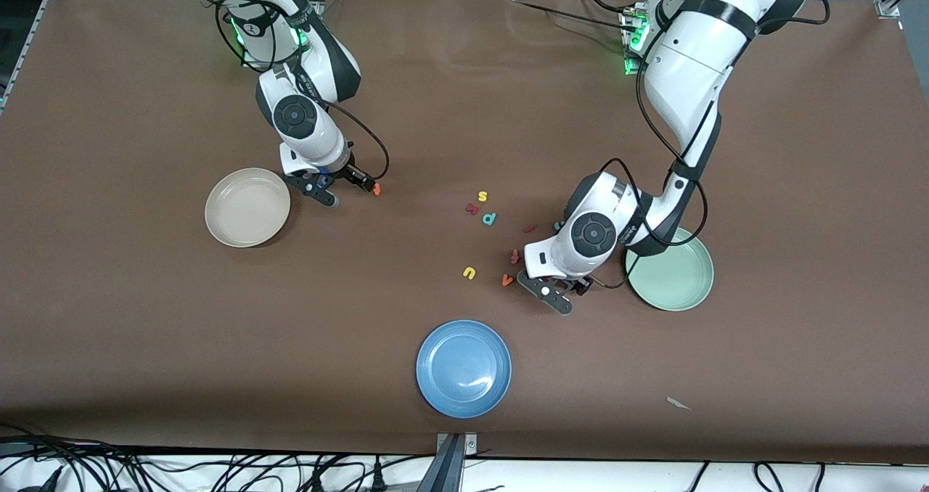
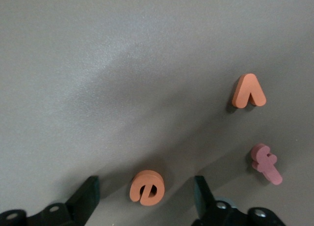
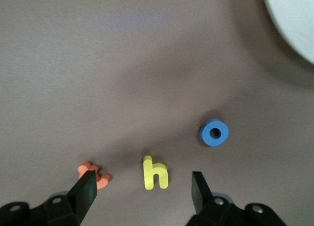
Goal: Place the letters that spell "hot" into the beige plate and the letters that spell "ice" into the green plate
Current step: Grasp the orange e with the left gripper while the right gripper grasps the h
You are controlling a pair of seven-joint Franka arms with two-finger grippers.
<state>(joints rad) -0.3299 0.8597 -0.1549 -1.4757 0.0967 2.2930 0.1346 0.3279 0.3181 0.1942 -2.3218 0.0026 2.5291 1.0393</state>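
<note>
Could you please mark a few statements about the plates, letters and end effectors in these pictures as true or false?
1. The beige plate holds no letters. True.
2. The orange e lies between the left end effector's open fingers. True.
3. The green plate already holds the teal c. False: it holds no letters.
4. The yellow h lies on the table between the right end effector's open fingers. True.
5. The blue o sits in the blue plate. False: it lies on the table beside the yellow h.
</note>
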